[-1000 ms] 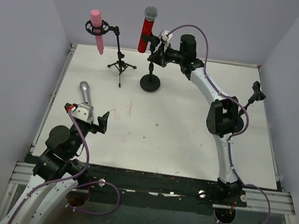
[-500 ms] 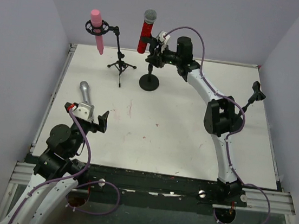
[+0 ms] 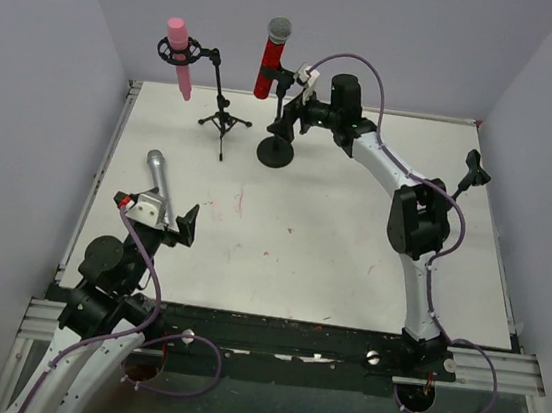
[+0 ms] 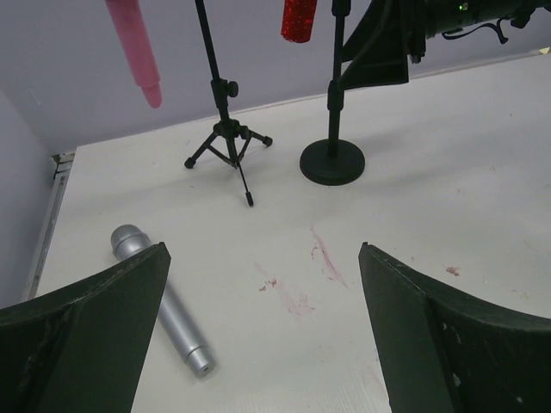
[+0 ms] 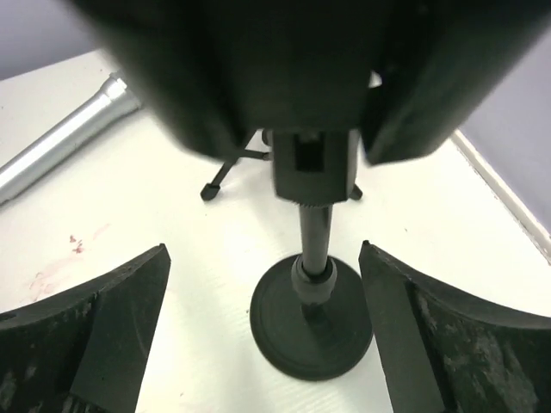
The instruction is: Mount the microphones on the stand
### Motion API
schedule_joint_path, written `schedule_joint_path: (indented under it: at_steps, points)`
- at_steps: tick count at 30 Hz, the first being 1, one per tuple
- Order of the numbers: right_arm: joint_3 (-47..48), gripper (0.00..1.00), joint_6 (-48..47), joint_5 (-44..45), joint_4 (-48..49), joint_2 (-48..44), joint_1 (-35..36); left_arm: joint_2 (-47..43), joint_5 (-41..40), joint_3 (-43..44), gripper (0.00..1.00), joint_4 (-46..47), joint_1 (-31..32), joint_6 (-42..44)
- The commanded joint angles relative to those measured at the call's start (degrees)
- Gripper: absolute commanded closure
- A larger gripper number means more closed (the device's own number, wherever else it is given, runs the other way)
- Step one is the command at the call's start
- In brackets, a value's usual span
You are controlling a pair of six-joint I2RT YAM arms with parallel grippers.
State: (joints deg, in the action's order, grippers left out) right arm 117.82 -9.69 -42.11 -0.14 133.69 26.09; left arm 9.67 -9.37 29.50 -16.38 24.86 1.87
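Observation:
The pink microphone (image 3: pixel 178 54) hangs in the ring mount of the tripod stand (image 3: pixel 224 112). In the clip of the round-base stand (image 3: pixel 276 152) the red microphone (image 3: pixel 270 61) stands upright, silver mesh head up. My right gripper (image 3: pixel 291 104) is open beside that stand's post, holding nothing. In the right wrist view the post (image 5: pixel 314 245) and round base (image 5: pixel 311 325) lie between its spread fingers (image 5: pixel 103 327). The silver-grey microphone (image 3: pixel 158 178) lies flat at the table's left. My left gripper (image 3: pixel 166 220) hovers open just near of it, with the silver-grey microphone (image 4: pixel 164 311) by the left finger.
A black clamp (image 3: pixel 472 173) stands at the table's right edge. Grey walls enclose the table (image 3: pixel 331 254) on the left, back and right. Faint red marks (image 4: pixel 323 258) stain the surface near the middle.
My right gripper has opened and drawn slightly back from the round-base stand, leaving the red microphone in its clip. The left arm has shifted slightly.

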Motion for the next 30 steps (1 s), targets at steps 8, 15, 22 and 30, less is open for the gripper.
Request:
schedule_joint_path:
  at_steps: [8, 15, 22, 30]
  points:
    - [-16.73, 0.0, -3.92, 1.94, -6.09, -15.9, 0.02, -2.03, 5.41, 0.21, 0.01, 0.03, -0.25, -1.6]
    - [-25.87, 0.0, -13.4, -0.86, -18.99, -27.76, -0.33, -2.81, 6.9, 0.21, 0.01, -0.05, -0.25, -1.52]
    - [-34.22, 0.0, -26.86, -4.31, -38.16, -42.17, -0.51, -2.9, 9.1, 0.56, 0.01, 0.03, -0.25, -3.08]
    - [-45.83, 0.0, -25.21, -15.17, -38.44, -61.16, -16.56, -3.96, 10.86, 0.65, 0.01, -0.23, -0.25, -3.36]
